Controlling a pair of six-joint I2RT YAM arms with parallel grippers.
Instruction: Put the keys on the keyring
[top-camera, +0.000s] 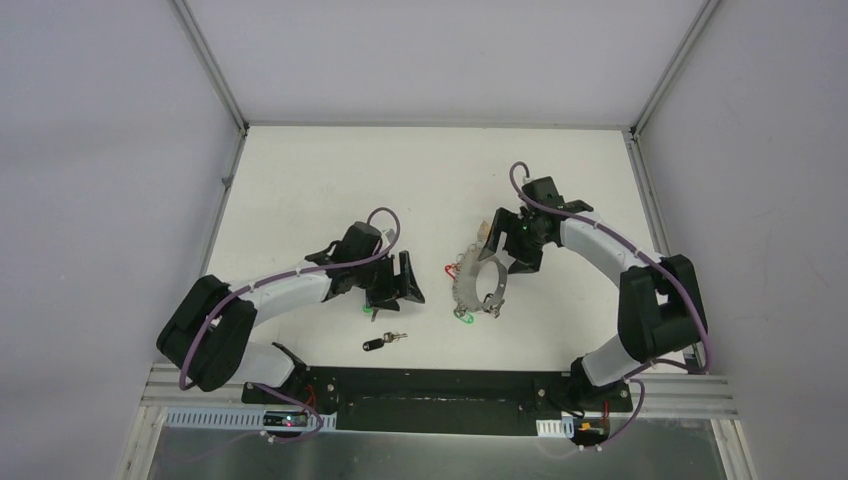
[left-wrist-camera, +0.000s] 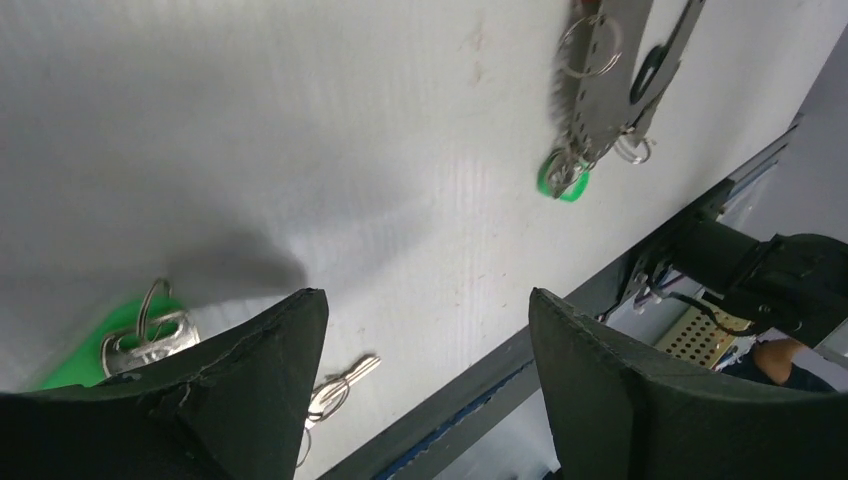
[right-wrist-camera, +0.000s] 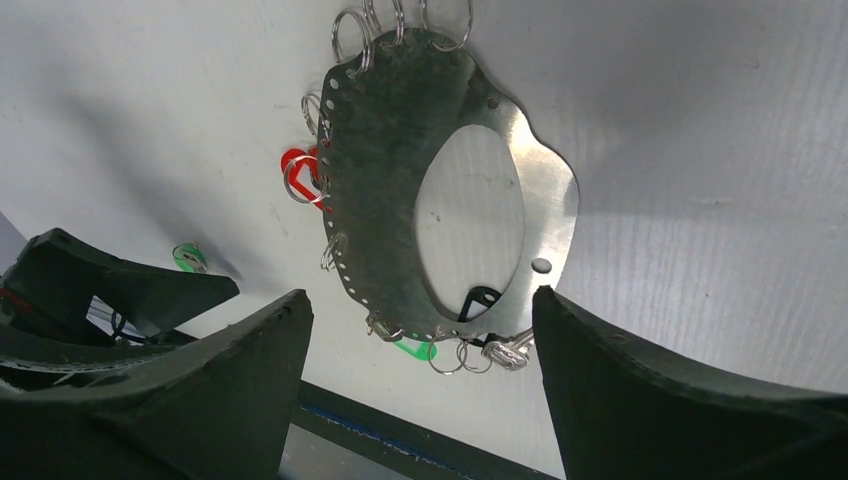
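Showing the loose keys relative to the left gripper (top-camera: 400, 285), whose jaws stand spread with the black-capped key's blade and ring in view on the table (left-wrist-camera: 300, 150) between them. The green-capped key (left-wrist-camera: 130, 335) lies flat just outside the gap, beside and partly hidden behind one finger (left-wrist-camera: 250, 380), not between the pads. The black-capped key (top-camera: 378, 344) lies nearer the arm bases, its long axis slanting in the top view from cap at lower left to blade at upper right. Both keys are near the left arm and well apart from the right. The keyring (right-wrist-camera: 400, 180), a flat perforated metal ring carrying small capped keys (right-wrist-camera: 300, 170), rests on the table beneath the right gripper (right-wrist-camera: 420, 300), whose jaws are likewise spread with no grip visible. By this layout, the left gripper would need a sideways shift toward the green cap before closing.
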